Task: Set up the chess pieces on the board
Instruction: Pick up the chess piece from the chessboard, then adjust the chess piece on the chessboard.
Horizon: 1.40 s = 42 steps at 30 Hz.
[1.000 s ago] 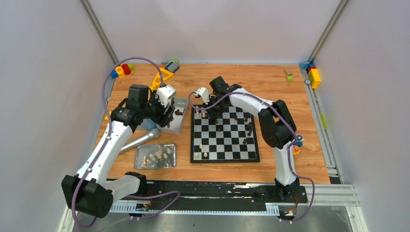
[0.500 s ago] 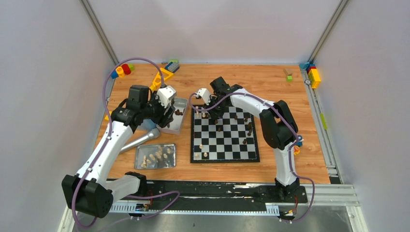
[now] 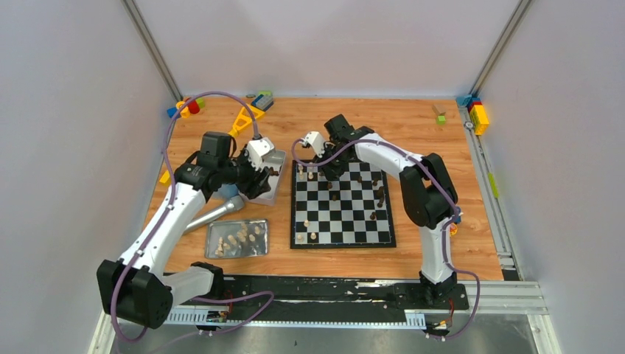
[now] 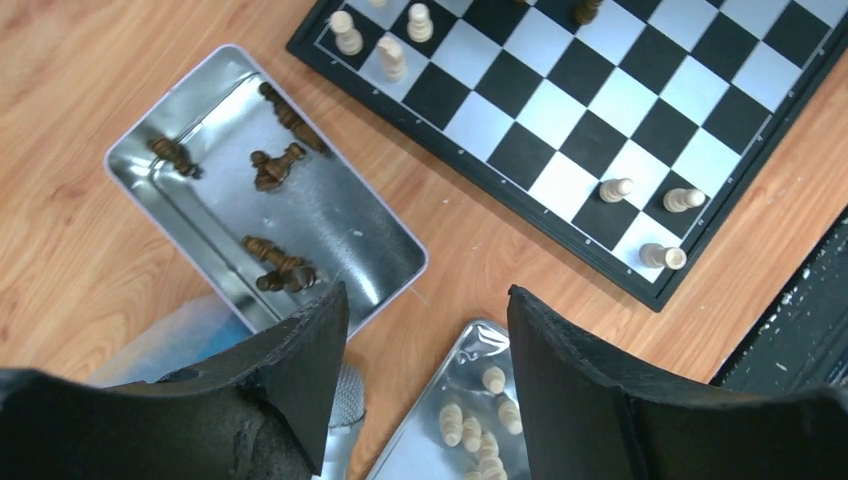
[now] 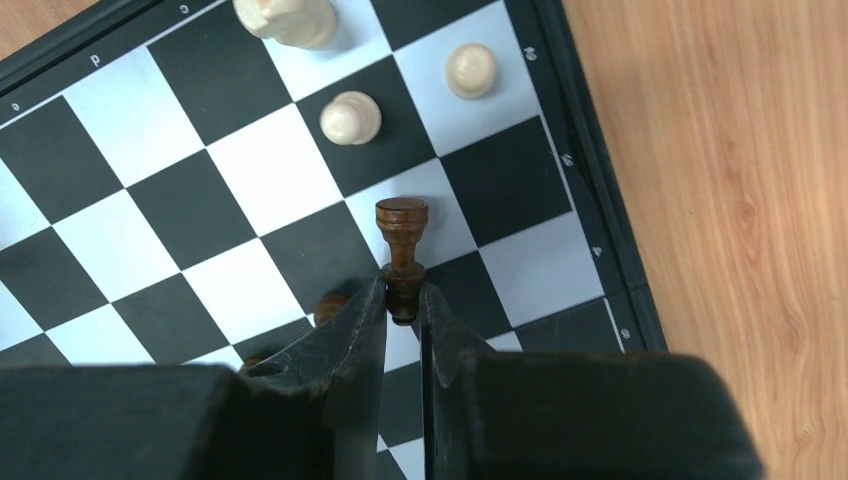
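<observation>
The black-and-white board [image 3: 354, 221] lies at mid table with a few cream and dark brown chess pieces standing on it. My right gripper [image 5: 403, 300] is shut on a dark brown piece [image 5: 402, 235], held over the board's [image 5: 240, 170] far left corner near three cream pieces [image 5: 350, 117]. In the top view that gripper [image 3: 324, 171] is at the board's far left. My left gripper [image 4: 425, 300] is open and empty, hovering above the wood between two metal trays. One tray [image 4: 340, 225] holds several dark pieces [image 4: 275, 168]; the other [image 4: 480, 345] holds cream pieces [image 4: 470, 425].
A grey mesh-headed handle [image 3: 215, 214] and something pale blue [image 4: 165, 340] lie by the dark-piece tray [image 3: 274, 156]. Toy blocks sit at the back left [image 3: 183, 110], by a yellow frame [image 3: 243, 118], and at the back right [image 3: 477, 114]. The cream-piece tray [image 3: 214, 252] lies left of the board.
My left gripper has shifted slightly right and nearer, and its jaws have narrowed a little. The right gripper still holds the dark piece at almost the same spot.
</observation>
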Motion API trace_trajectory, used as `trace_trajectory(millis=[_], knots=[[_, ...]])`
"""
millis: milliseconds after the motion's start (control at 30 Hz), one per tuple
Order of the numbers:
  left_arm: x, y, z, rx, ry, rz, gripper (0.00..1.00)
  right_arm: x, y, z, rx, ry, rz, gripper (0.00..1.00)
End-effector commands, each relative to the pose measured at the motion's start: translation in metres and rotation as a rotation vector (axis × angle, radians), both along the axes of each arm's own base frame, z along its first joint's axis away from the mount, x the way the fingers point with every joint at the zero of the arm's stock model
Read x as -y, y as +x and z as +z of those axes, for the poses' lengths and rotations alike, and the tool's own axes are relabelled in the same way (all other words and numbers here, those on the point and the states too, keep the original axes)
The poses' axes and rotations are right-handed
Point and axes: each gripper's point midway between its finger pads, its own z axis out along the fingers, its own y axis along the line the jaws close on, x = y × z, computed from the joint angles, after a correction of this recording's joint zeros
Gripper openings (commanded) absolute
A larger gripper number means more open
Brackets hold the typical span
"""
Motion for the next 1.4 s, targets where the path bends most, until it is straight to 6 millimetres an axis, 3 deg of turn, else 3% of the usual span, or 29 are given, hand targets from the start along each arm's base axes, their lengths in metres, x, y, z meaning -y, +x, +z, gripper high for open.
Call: trace_trajectory(millis=[0,333,733,967,1367], knots=[[0.025,-0.012,-0.01,-0.014,-0.004,-0.155,0.66,0.006,0.023,0.06,0.118,0.072,-0.042,0.0],[0.078,-0.032,-0.038,-0.013,0.083,-0.342,0.66,0.04,0.024,0.094,0.166,0.089,-0.108,0.0],[0.128,-0.055,-0.1,-0.102,0.224,-0.516,0.57,0.09,0.006,0.117,0.165,0.136,-0.225,0.0],[0.136,-0.058,-0.115,-0.151,0.263,-0.526,0.53,0.098,-0.002,0.122,0.165,0.153,-0.245,0.0],[0.138,-0.06,-0.126,-0.196,0.295,-0.536,0.32,0.1,-0.006,0.121,0.163,0.158,-0.25,0.0]])
